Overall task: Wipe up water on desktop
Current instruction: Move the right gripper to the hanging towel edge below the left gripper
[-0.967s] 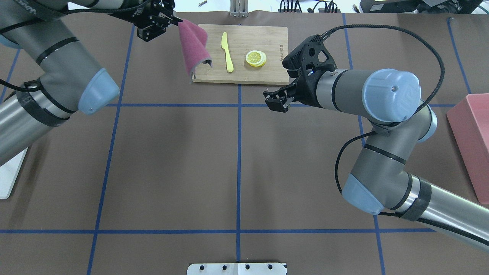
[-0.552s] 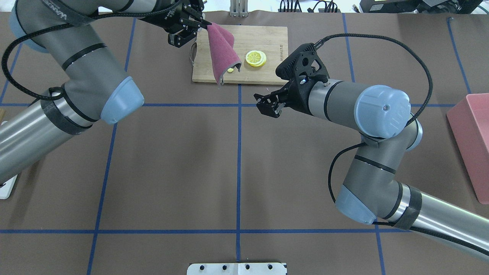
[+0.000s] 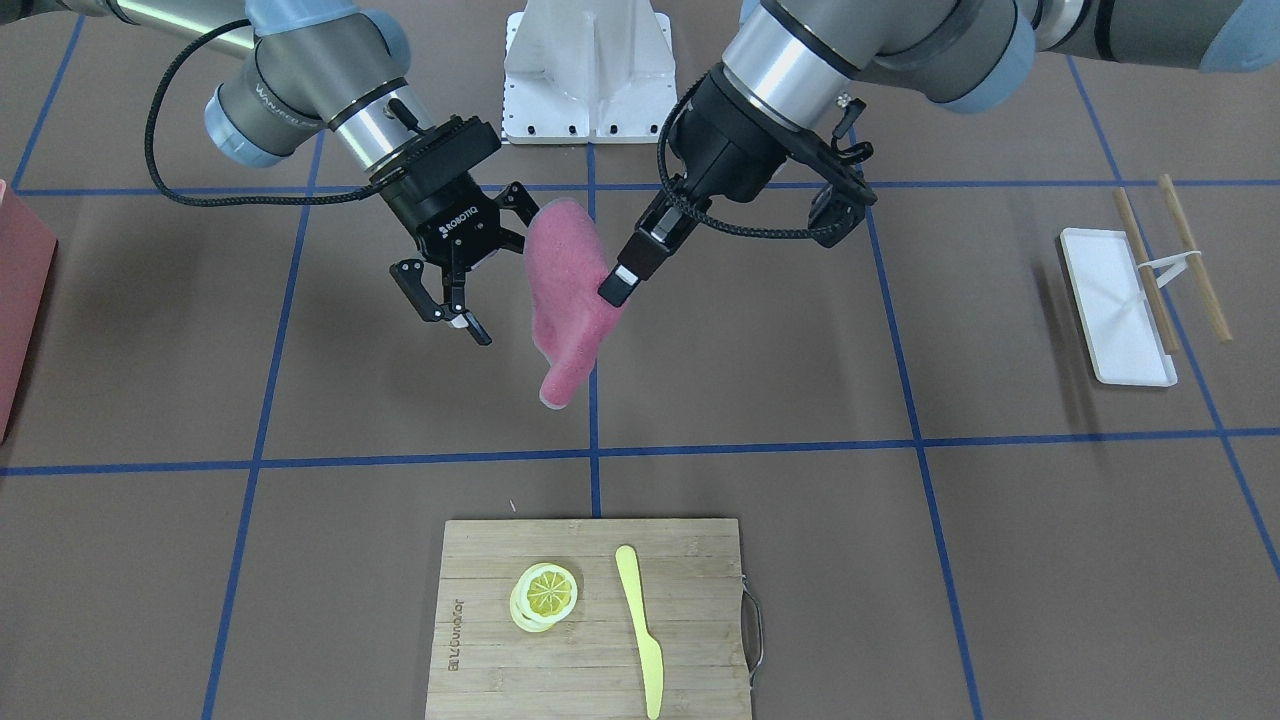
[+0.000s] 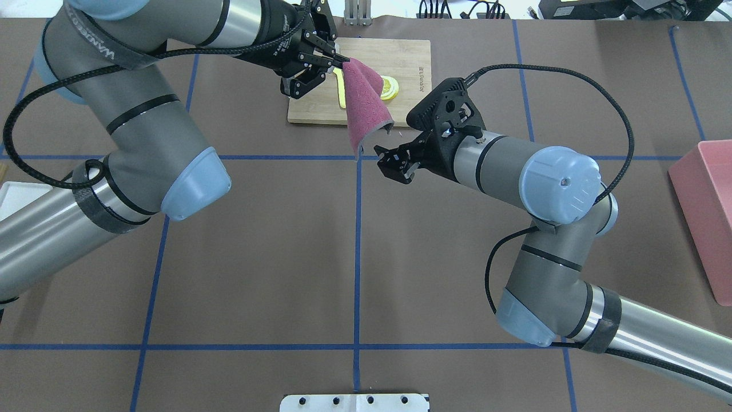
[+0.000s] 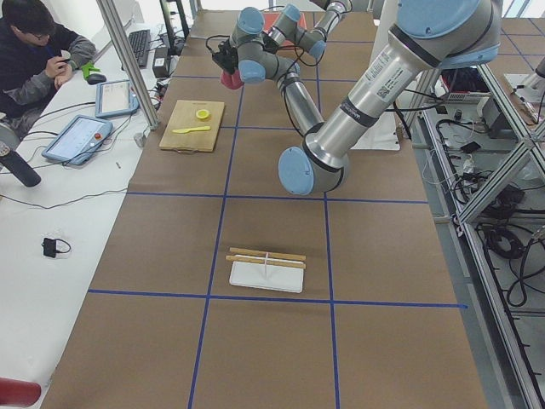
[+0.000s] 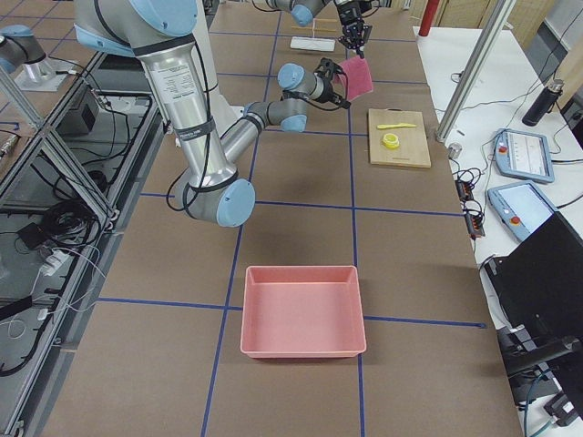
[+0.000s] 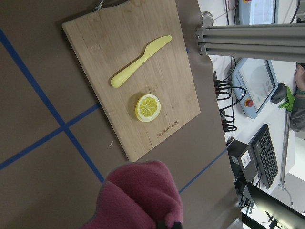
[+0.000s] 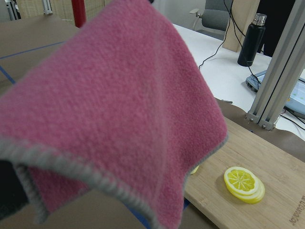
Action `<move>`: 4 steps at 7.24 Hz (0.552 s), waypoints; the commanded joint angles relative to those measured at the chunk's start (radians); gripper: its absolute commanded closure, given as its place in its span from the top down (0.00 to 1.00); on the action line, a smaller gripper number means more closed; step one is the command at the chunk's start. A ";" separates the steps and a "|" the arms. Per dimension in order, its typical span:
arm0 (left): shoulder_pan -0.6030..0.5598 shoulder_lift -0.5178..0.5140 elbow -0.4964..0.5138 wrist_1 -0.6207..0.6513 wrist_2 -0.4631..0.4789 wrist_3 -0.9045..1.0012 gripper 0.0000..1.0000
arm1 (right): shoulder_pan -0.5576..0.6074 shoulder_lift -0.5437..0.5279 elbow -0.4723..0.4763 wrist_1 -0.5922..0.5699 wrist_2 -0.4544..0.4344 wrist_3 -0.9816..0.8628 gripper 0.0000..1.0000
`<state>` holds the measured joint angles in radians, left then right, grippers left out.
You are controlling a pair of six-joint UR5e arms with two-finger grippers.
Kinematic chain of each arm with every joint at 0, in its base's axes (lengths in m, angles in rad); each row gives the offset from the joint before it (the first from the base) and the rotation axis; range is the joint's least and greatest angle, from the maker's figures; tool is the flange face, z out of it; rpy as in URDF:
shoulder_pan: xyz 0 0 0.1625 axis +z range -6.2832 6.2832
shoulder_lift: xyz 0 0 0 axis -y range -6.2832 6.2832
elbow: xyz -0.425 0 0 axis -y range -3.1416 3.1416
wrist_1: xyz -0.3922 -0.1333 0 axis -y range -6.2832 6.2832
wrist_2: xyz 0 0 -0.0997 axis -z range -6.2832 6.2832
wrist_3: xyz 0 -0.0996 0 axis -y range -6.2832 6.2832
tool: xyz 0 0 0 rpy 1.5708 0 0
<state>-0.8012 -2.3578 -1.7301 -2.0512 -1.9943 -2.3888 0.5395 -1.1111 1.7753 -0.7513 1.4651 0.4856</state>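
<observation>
The desktop [image 4: 257, 246] is a matte brown surface crossed by blue tape lines; I see no water on it. My left gripper [image 4: 341, 59] is shut on the top edge of a pink fleece cloth [image 4: 366, 106], which hangs in the air above the desktop near the cutting board. The same gripper [image 3: 617, 288] and cloth [image 3: 563, 300] show in the front-facing view. My right gripper [image 4: 393, 167] is open and empty, just beside the cloth's lower end; it also shows in the front-facing view [image 3: 455, 322]. The cloth fills the right wrist view [image 8: 109, 109].
A bamboo cutting board [image 4: 412, 63] at the far middle carries lemon slices [image 3: 545, 592] and a yellow knife [image 3: 640, 625]. A pink bin [image 4: 706, 212] stands at the right edge. A white tray [image 3: 1112, 305] with chopsticks lies on the robot's left.
My left arm has carried the hanging cloth rightward, from the board's left edge to its middle. My right gripper has moved left and slightly nearer, close to the cloth.
</observation>
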 commanded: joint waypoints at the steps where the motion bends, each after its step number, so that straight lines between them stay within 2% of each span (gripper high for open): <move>1: 0.013 -0.020 -0.003 0.000 0.000 -0.032 0.00 | -0.036 0.005 0.000 0.001 -0.063 0.002 0.92; 2: 0.014 -0.017 -0.002 0.000 0.002 -0.032 0.00 | -0.036 0.005 0.001 0.003 -0.063 0.002 0.84; 3: 0.016 -0.012 -0.002 0.000 0.002 -0.029 0.00 | -0.035 0.005 0.001 0.003 -0.063 0.002 0.60; 4: 0.014 -0.005 -0.002 0.000 0.002 -0.020 0.00 | -0.033 0.005 0.004 0.001 -0.062 0.004 0.49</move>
<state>-0.7868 -2.3696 -1.7322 -2.0510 -1.9928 -2.4158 0.5055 -1.1063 1.7770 -0.7490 1.4040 0.4882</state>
